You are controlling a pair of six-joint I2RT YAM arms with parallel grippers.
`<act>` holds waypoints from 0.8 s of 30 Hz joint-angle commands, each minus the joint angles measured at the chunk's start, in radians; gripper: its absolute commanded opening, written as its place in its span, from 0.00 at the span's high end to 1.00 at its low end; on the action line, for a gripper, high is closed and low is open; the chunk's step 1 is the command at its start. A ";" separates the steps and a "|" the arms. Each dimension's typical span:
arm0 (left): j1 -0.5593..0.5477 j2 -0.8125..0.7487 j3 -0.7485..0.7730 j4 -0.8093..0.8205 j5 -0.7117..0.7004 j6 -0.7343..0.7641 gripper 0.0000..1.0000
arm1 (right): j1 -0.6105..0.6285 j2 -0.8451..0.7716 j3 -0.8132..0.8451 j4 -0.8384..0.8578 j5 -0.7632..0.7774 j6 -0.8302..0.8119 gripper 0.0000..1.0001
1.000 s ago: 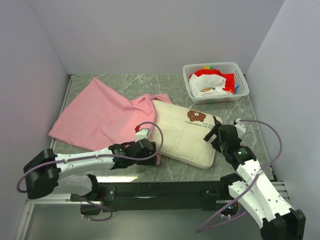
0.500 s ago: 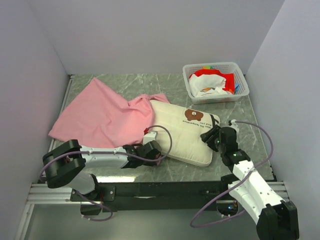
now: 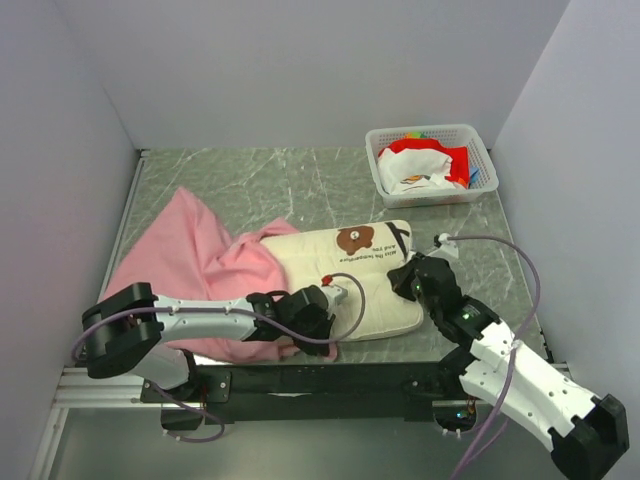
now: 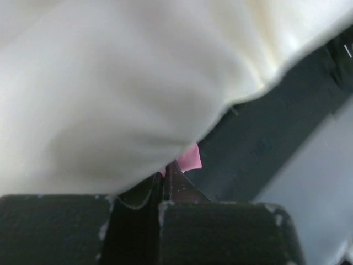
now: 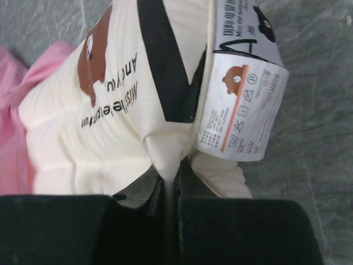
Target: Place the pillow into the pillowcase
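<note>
Since a second ago the pillow (image 3: 345,278) has slid leftward and swung round, so it now lies lengthwise across the table (image 3: 300,180). The pillowcase (image 3: 195,265) has bunched into a crumpled heap at the near left. The pillow's left end sits against that pink heap, with folds lapping over its corner. The rest of the pillow lies outside the fabric, the bear face (image 3: 362,240) toward the far side. The left gripper (image 3: 325,305) lies at the pillow's near edge, its jaws pressed nearly together with a scrap of pink cloth at their tips. The right gripper (image 3: 408,280) is clamped on the cream cover at the pillow's right end, beside a hanging paper tag (image 5: 242,110). A white basket (image 3: 432,198) of cloths stands at the far right, well apart.
</note>
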 commanded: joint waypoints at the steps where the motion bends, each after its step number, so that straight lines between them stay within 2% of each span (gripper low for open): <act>1: -0.048 -0.076 0.055 0.175 0.171 0.049 0.99 | 0.083 0.062 0.019 0.021 0.081 0.085 1.00; 2: -0.048 -0.093 0.052 0.165 0.148 0.040 0.99 | 0.083 0.062 0.010 0.024 0.086 0.087 1.00; 4: -0.047 -0.110 0.056 0.081 0.087 0.021 0.90 | 0.085 0.035 -0.019 0.014 0.101 0.094 1.00; 8: -0.048 -0.223 0.088 -0.028 -0.058 -0.055 0.26 | 0.083 -0.007 -0.027 -0.034 0.132 0.085 1.00; 11: -0.047 -0.347 0.160 -0.129 -0.145 -0.108 0.25 | 0.085 -0.004 -0.027 -0.065 0.130 0.088 1.00; 12: -0.045 -0.378 0.186 -0.160 -0.253 -0.123 0.24 | 0.083 -0.004 -0.036 -0.065 0.124 0.088 1.00; 13: -0.044 -0.403 0.217 -0.265 -0.340 -0.167 0.24 | 0.085 -0.002 -0.041 -0.062 0.121 0.087 1.00; 14: -0.036 -0.427 0.295 -0.328 -0.416 -0.189 0.28 | 0.085 0.000 -0.045 -0.063 0.114 0.091 1.00; 15: 0.000 -0.424 0.339 -0.403 -0.547 -0.195 0.28 | 0.085 0.006 -0.050 -0.062 0.100 0.090 0.91; 17: 0.048 -0.354 0.476 -0.585 -0.643 -0.169 0.31 | 0.083 0.010 -0.052 -0.063 0.087 0.094 0.74; 18: 0.089 -0.319 0.514 -0.630 -0.701 -0.146 0.31 | 0.085 0.010 -0.047 -0.066 0.089 0.088 0.54; 19: 0.102 -0.243 0.582 -0.670 -0.724 -0.104 0.30 | 0.085 0.010 -0.039 -0.086 0.098 0.087 0.45; 20: 0.110 -0.202 0.610 -0.775 -0.767 -0.099 0.29 | 0.085 0.006 -0.033 -0.098 0.107 0.082 0.37; 21: 0.119 -0.164 0.628 -0.811 -0.806 -0.100 0.28 | 0.083 0.001 -0.010 -0.112 0.121 0.079 0.25; 24: 0.200 -0.047 0.660 -0.913 -0.880 -0.089 0.30 | 0.076 0.015 0.045 -0.155 0.179 0.050 0.03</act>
